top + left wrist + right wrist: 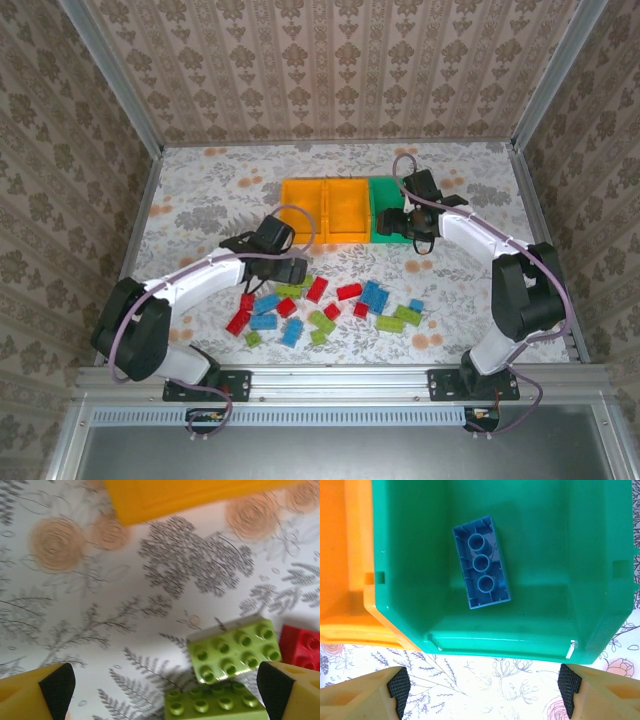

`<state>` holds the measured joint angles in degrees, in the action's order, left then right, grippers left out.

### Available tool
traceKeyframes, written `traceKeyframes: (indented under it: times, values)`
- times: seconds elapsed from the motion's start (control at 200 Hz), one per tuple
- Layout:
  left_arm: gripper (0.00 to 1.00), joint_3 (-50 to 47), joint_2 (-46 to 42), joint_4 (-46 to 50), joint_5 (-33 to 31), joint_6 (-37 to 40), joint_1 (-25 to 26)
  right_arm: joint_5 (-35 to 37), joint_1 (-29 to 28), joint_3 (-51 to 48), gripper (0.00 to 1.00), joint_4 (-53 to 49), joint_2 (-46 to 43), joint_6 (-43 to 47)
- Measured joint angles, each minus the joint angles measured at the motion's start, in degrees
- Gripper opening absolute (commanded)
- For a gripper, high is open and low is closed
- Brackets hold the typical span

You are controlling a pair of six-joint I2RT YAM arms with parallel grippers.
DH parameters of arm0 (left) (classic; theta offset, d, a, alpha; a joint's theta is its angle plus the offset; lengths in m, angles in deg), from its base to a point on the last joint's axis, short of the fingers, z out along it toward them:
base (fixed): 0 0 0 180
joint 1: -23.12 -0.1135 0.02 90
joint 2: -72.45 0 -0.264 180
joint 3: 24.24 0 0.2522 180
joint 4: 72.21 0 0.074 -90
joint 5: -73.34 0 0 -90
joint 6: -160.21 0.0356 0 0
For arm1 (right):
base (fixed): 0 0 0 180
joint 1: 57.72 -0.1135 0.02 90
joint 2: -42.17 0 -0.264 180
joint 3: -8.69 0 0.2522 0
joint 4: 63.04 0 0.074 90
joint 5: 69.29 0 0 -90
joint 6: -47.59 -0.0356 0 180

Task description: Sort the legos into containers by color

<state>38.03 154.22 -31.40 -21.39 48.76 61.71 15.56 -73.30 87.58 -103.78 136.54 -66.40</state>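
Twice found wide-open emptiness: left fingers [56, 686], right fingers [396, 684]. Judged lime lego [234, 649] light, rigid, slick; best pinched across long sides.

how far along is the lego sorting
Barely started. Done: one blue brick lies upside down in the green bin. In hand: nothing. The right pincer is open at that bin's near edge, and the left pincer is open over lime bricks. To do: the red, blue and lime pile lies on the table, and both orange bins look empty.
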Motion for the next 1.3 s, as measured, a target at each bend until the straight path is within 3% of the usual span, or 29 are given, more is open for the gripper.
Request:
traceKeyframes:
  times: [0.475,1.05,1.3]
  values:
    - [0.92,-0.98,2.23,0.00,2.01,-1.73,4.17,0.00,0.00,0.00,0.82,0.07,0.02,-0.02]
    - [0.78,-1.29,5.29,0.42,1.97,-3.28,4.20,0.39,0.00,-0.79,0.83,0.02,0.02,0.00]
    - [0.79,-1.29,6.21,0.63,1.79,-3.45,4.20,0.44,0.00,-0.90,0.83,0.02,0.02,0.00]
